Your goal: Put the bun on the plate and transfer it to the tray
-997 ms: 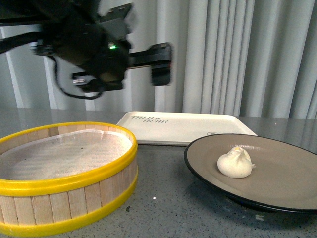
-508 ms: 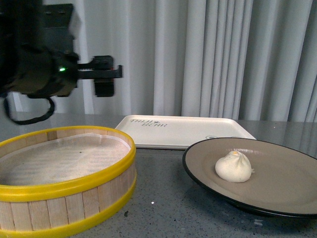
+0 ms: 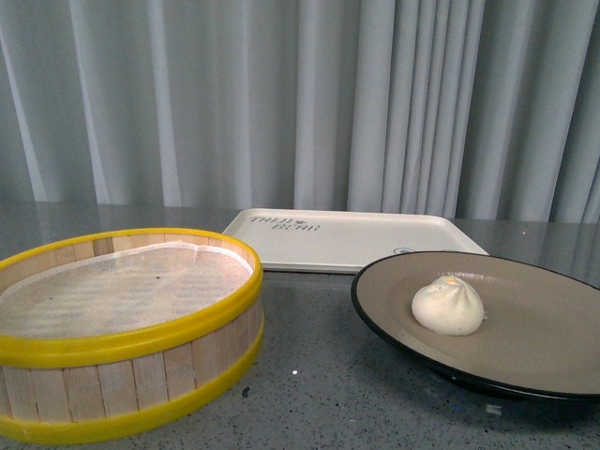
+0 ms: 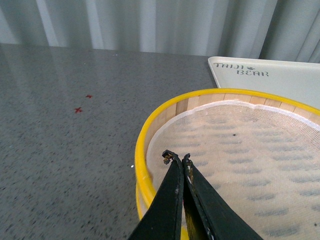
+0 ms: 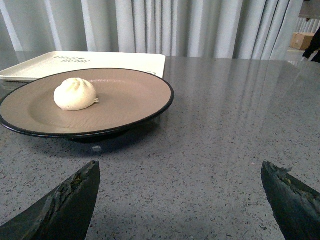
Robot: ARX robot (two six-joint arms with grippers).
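Note:
The cream-white bun point(image 3: 448, 306) lies on the beige plate point(image 3: 544, 328) with a black rim, at the front right of the table. Both show in the right wrist view, the bun point(image 5: 75, 94) on the plate point(image 5: 130, 97). The cream tray point(image 3: 352, 239) lies flat behind the plate and shows in the left wrist view point(image 4: 280, 80) and right wrist view point(image 5: 100, 62). My left gripper point(image 4: 178, 158) is shut and empty above the near rim of the steamer basket. My right gripper point(image 5: 180, 172) is open and empty over bare table, short of the plate. Neither arm shows in the front view.
A yellow-rimmed wooden steamer basket point(image 3: 122, 328) with a white cloth liner stands at the front left; it also shows in the left wrist view point(image 4: 150, 135). Grey curtains point(image 3: 300, 103) hang behind the grey speckled table point(image 5: 225, 125). Two small red marks point(image 4: 83, 103) lie on the table.
The left arm, which hung above the basket in the front view, has moved left and out of that view. The bun, plate, tray and basket have not moved.

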